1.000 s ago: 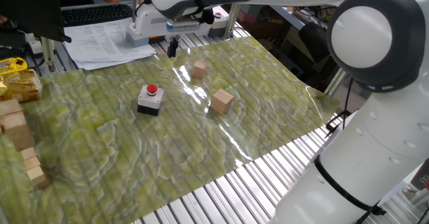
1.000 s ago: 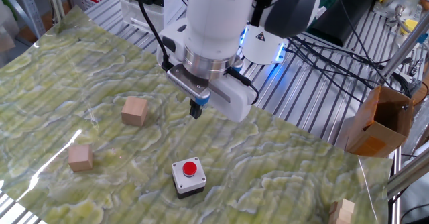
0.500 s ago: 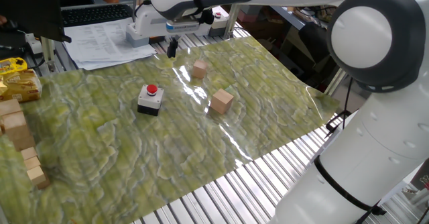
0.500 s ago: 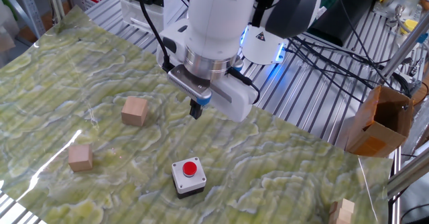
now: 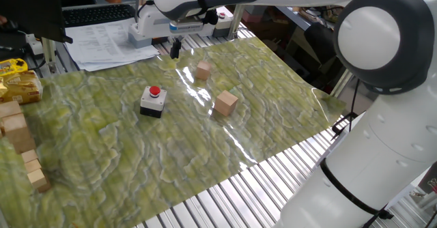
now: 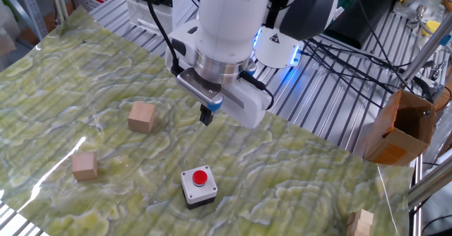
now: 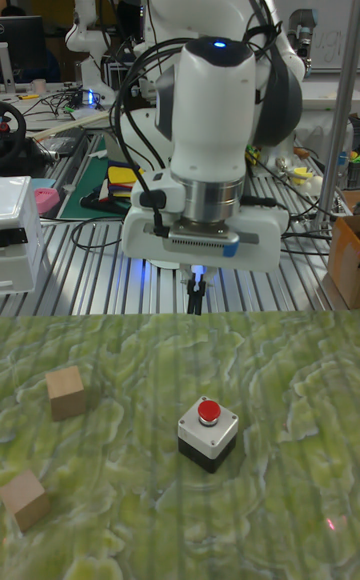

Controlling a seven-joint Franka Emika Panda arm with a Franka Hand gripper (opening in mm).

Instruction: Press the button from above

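meanwhile the gripper (image 7: 197, 298) hung above the green mat (image 6: 296, 186), its fingertips pressed together into one narrow tip, probably so they could poke straight down. the button (image 7: 208, 412) sat upright on its small box on the mat, nearer the tall camera than the gripper, untouched. two wooden cubes (image 7: 66, 391) lay to the left, well apart from it.

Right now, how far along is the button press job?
Nothing looks done yet: the red button sits untouched on its box. In hand: the end effector hangs above the green mat, off to the far side of the button, not over it. Left: line up above it and press down.
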